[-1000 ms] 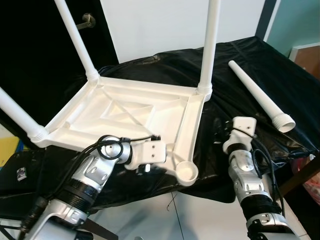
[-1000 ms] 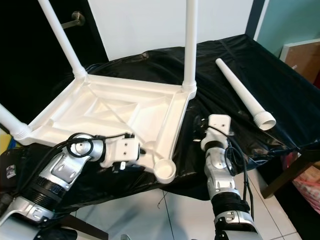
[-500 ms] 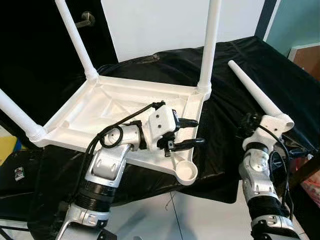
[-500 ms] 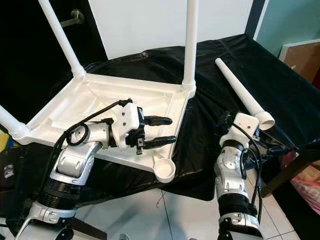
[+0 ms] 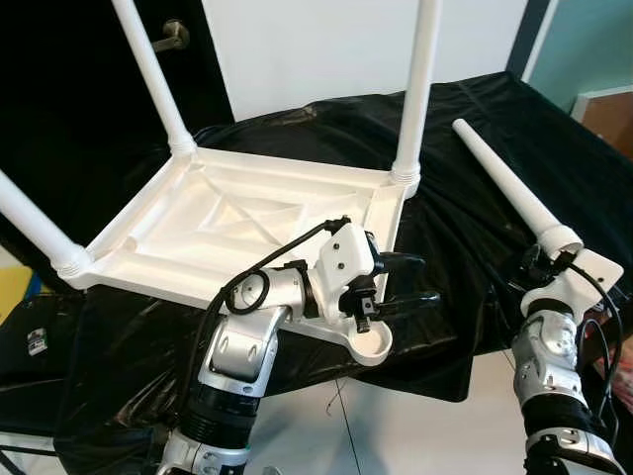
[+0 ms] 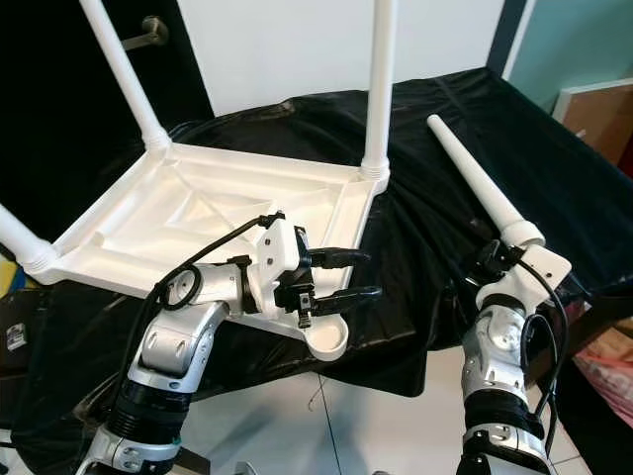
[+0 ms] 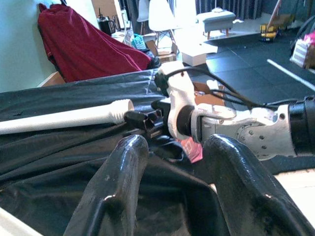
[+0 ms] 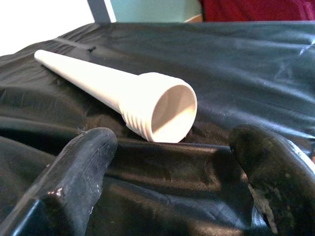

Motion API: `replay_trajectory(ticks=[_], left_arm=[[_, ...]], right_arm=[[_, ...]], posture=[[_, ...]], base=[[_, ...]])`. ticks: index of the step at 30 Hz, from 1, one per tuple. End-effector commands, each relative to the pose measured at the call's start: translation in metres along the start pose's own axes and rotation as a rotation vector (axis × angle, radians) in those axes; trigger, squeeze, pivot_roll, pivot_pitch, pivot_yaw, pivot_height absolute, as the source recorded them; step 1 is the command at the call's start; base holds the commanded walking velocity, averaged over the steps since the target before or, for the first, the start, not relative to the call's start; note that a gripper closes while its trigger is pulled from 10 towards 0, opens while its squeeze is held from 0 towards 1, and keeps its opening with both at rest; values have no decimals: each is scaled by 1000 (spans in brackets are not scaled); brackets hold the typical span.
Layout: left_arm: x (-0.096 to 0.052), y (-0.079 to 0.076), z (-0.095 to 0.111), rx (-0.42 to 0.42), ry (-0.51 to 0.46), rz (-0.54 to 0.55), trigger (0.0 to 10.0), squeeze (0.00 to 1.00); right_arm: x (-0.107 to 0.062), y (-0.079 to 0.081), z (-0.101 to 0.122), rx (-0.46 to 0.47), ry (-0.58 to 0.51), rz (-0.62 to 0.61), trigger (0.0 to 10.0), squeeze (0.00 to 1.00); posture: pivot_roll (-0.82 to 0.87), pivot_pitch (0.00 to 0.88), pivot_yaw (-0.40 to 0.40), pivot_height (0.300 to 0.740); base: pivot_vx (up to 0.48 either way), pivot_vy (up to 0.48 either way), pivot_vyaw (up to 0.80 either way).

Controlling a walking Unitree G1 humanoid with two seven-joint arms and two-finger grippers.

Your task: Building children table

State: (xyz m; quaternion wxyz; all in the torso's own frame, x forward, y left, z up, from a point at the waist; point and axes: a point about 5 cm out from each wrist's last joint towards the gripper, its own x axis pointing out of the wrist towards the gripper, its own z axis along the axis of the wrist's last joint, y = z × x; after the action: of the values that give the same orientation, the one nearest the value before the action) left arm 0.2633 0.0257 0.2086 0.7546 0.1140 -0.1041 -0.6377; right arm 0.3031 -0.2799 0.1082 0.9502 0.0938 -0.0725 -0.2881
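In the left eye view, the white tabletop (image 5: 247, 228) lies upside down on the black cloth (image 5: 465, 188), with three legs (image 5: 415, 89) screwed in and standing up. Its empty corner socket (image 5: 368, 343) sits at the 5 o'clock corner. The left gripper (image 5: 413, 281) hovers just above that corner, fingers spread with nothing between them. The loose leg (image 5: 504, 183) lies on the cloth at 2 o'clock from the tabletop, thick threaded end toward the robot. The right gripper (image 5: 547, 259) is at that thick end; from here I cannot tell how its fingers stand.

The right eye view shows the same layout, the right arm's wrist block (image 6: 522, 272) just beside the loose leg's thick end.

In the left wrist view, two black fingers (image 7: 115, 189) stand apart, empty, with the right arm beyond them at 1 o'clock.

In the right wrist view, the fingers (image 8: 74, 172) are wide apart, and the leg's open threaded mouth (image 8: 170, 110) sits between them at 12 o'clock, untouched.
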Motion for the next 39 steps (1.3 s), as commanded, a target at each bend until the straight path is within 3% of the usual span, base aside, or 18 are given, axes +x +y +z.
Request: replay_trajectory(ticks=[1, 10, 14, 21, 39], left_arm=[[-4, 16, 0, -6, 13, 365, 10000, 0], [-2, 12, 1, -17, 18, 349, 10000, 0], [-3, 8, 1, -27, 32, 338, 10000, 0], [-6, 6, 1, -38, 48, 334, 10000, 0], [-9, 2, 1, -51, 69, 339, 10000, 0]], right_arm=[[2, -1, 0, 24, 5, 7, 10000, 0], [10, 0, 4, 71, 13, 104, 10000, 0], [14, 5, 4, 107, 37, 222, 10000, 0], [19, 6, 5, 130, 58, 278, 10000, 0], [36, 18, 20, 110, 57, 418, 10000, 0]], posture=[[-29, 51, 39, 740], [-26, 82, 68, 740], [-16, 111, 92, 740], [0, 128, 113, 740], [24, 138, 129, 740]], base=[[0, 0, 0], [0, 0, 0], [0, 0, 0], [0, 0, 0], [0, 0, 0]])
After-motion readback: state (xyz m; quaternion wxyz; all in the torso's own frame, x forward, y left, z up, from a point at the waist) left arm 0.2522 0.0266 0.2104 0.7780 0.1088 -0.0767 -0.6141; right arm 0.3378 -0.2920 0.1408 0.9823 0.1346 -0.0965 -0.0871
